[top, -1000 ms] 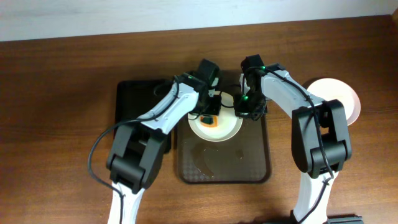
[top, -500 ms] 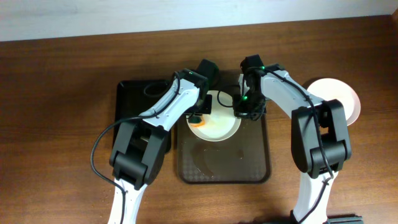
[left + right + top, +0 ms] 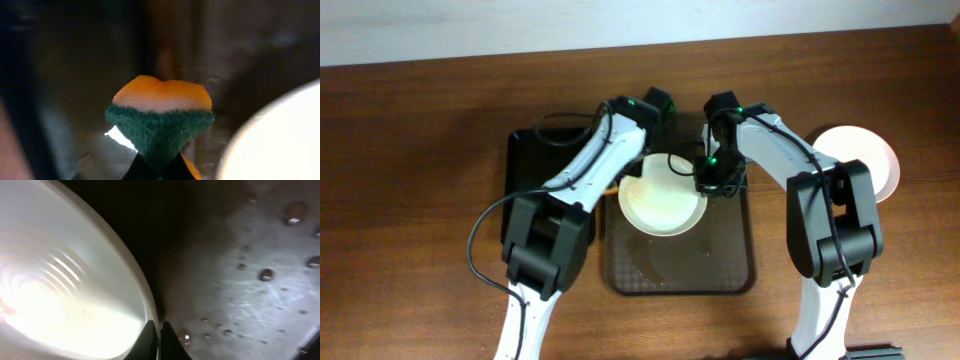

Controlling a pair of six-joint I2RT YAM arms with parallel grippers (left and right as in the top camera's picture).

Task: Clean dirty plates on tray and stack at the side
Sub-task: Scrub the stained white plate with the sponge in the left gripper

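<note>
Jaws of the left gripper (image 3: 156, 172) pinch a green-and-orange sponge (image 3: 160, 120), held just off the left edge of the plate (image 3: 663, 200). The right gripper (image 3: 156, 334) is clamped on that plate's right rim, over the wet tray (image 3: 260, 280). Wiping looks about finished; the next move probably calls for the left arm to set the sponge down on the black tray to the left.
</note>
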